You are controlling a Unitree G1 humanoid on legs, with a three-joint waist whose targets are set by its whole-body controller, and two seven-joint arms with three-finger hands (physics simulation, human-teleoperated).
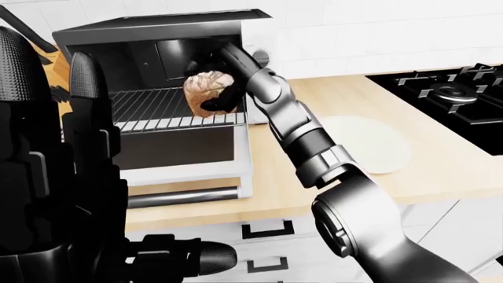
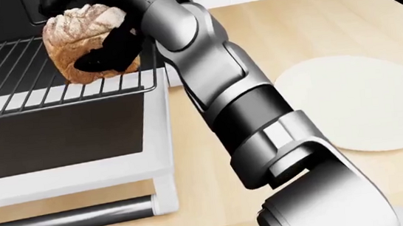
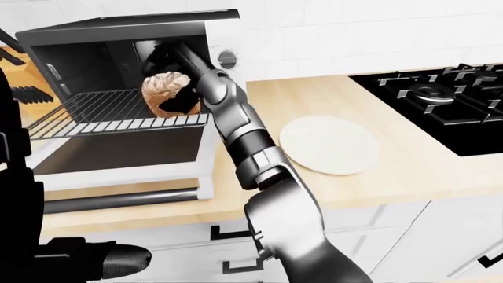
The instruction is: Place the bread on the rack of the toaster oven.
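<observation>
The right hand (image 2: 102, 44), fingers clamped round the bread (image 2: 79, 38), has it over the toaster oven's rack (image 2: 20, 80); only letting go remains.

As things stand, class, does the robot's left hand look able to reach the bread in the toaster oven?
Probably not easily. The left hand is held up close at the view's left, and the right hand already grips the bread over the rack, its arm blocking the oven's right side.
</observation>
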